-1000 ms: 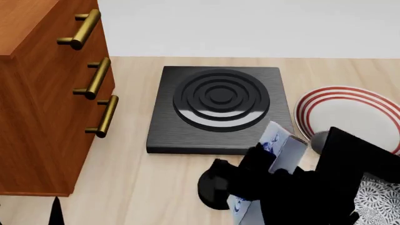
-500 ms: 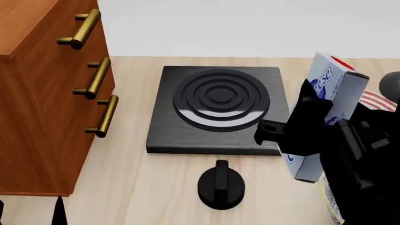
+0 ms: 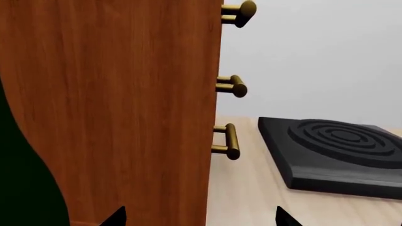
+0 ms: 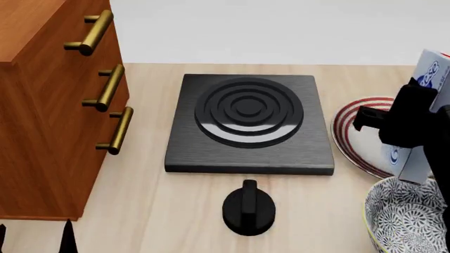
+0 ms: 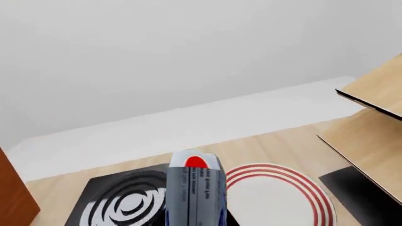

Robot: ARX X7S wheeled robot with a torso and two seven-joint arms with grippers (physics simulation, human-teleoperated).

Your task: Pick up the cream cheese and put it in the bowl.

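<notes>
My right gripper (image 4: 414, 126) is shut on the cream cheese (image 4: 430, 74), a silver-grey box with blue label, held upright in the air at the head view's right edge, over the red-ringed plate and just beyond the bowl. In the right wrist view the cream cheese (image 5: 193, 195) stands on end between the jaws. The bowl (image 4: 408, 219), white with dark floral pattern, sits at the lower right, partly cut off. My left gripper (image 3: 197, 221) is open and empty beside the cabinet; only its fingertips (image 4: 67, 234) show in the head view.
A white plate with red rings (image 4: 355, 134) lies behind the bowl. A black stove plate (image 4: 250, 121) and its knob (image 4: 248, 208) sit mid-table. A wooden cabinet (image 4: 42, 105) with brass handles stands left. A wooden shelf (image 5: 370, 122) shows in the right wrist view.
My right gripper has lifted the cream cheese from the table near the knob and carried it up and to the right, to above the plate beside the bowl. The left arm has not moved.
</notes>
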